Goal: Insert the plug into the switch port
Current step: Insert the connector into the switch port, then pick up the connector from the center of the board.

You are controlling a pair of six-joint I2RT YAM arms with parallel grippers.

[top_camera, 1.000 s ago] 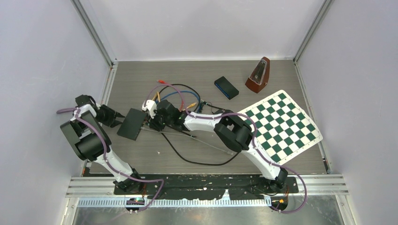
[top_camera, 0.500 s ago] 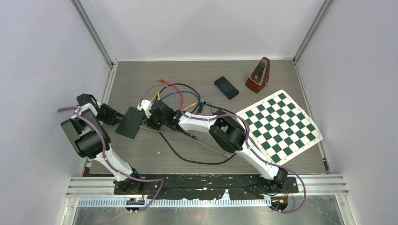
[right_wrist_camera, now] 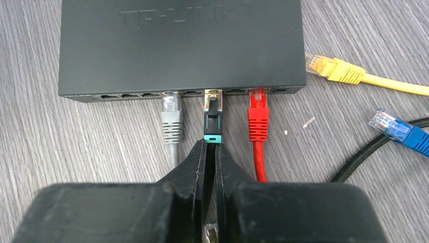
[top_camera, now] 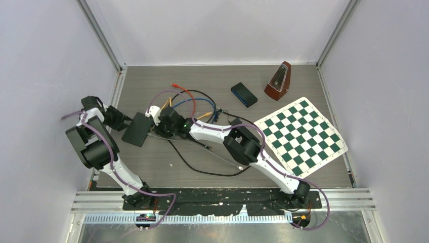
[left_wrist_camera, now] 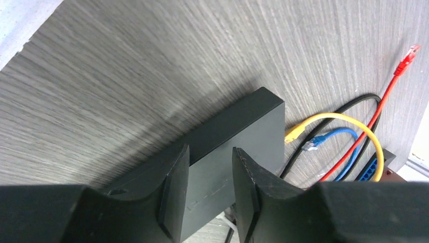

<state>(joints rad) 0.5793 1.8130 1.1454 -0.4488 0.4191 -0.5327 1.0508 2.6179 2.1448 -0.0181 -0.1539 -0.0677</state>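
Partly open against the light black plastic switch box (left_wrist_camera: 238, 126), the left gripper (left_wrist_camera: 210, 167) braces it while the right gripper (right_wrist_camera: 210, 149), shut, backs the boot of the stiff black teal-collared plug (right_wrist_camera: 213, 119), probably its safest hold.

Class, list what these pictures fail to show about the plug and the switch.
Right wrist view: tip of the black teal-banded plug, inside the black plastic network switch.
Same view: its cable, covered by the right gripper.
Top view: that plug, too small and under the gripper.

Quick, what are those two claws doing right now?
Left gripper: partly open against the black switch, bracing its edge.
Right gripper: closed, pinching the black plug at its tail.
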